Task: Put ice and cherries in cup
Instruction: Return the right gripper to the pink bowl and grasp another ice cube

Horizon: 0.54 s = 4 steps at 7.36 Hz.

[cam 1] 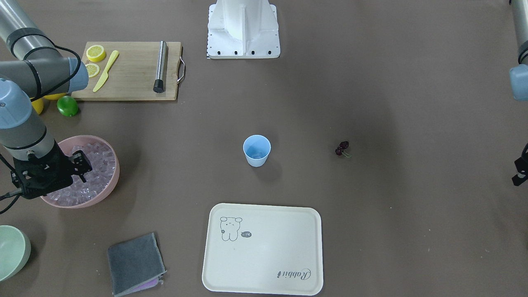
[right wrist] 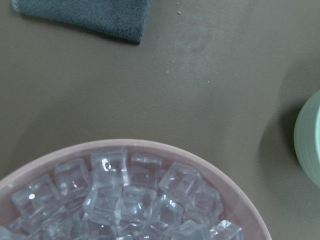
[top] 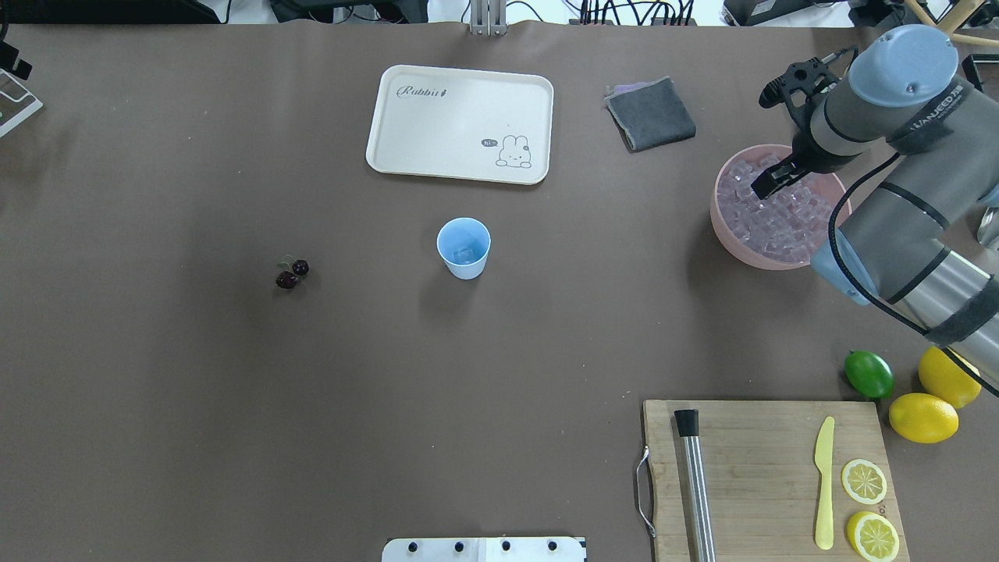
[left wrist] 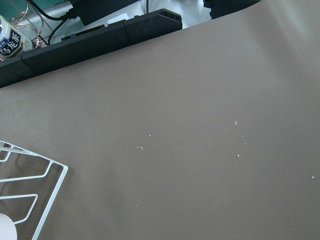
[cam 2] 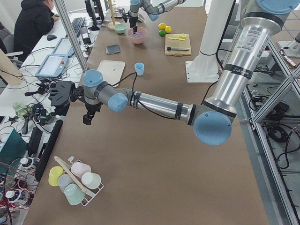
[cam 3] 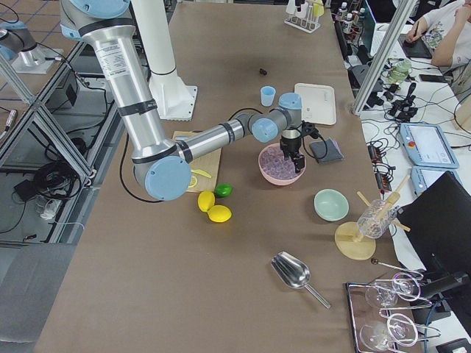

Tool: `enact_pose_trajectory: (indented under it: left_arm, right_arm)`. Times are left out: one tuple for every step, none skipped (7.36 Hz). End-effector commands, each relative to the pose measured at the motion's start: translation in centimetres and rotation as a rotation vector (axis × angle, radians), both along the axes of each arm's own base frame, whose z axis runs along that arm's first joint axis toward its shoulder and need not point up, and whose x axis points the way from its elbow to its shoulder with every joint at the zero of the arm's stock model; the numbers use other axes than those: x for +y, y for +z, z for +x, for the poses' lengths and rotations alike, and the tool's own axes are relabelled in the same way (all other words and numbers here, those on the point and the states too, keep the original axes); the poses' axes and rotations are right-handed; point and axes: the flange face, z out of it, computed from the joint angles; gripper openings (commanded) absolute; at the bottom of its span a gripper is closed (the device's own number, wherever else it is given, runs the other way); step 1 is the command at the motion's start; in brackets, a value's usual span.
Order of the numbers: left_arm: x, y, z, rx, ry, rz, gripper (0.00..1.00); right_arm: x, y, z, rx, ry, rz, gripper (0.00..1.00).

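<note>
Overhead, the pink bowl [top: 730, 243] of ice [top: 773, 222] is found at two o'clock from the cup [top: 467, 270], right gripper [cam 1: 83, 172] hung over it, fingers apart; left gripper [cam 2: 87, 118] cannot be judged; cherries [top: 292, 274] are spotted at nine o'clock, one cube [top: 467, 254] inside the cup

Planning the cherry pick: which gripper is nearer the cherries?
Left. Left gripper: at the table's end on the cherries' side. Right gripper: over the ice bowl, beyond the cup.
</note>
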Motion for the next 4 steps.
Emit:
enact_pose_trajectory:
  left_arm:
    - [-0.01, 0.17, 0.24, -0.002, 0.003, -0.004, 0.98]
    - [-0.01, 0.17, 0.24, -0.002, 0.003, -0.004, 0.98]
    - [-0.02, 0.23, 0.25, -0.002, 0.003, -0.004, 0.98]
    - [-0.04, 0.37, 0.26, -0.001, 0.004, -0.007, 0.98]
  right_arm:
    - [0.55, 0.73, -0.59, 0.004, 0.001, -0.002, 0.93]
    - [0.65, 1.11, -1.08, 0.025, 0.004, 0.007, 0.8]
    - [0.79, 1.22, -1.46, 0.034, 0.002, 0.011, 0.79]
    - [0.87, 1.31, -1.51, 0.035, 0.001, 0.012, 0.79]
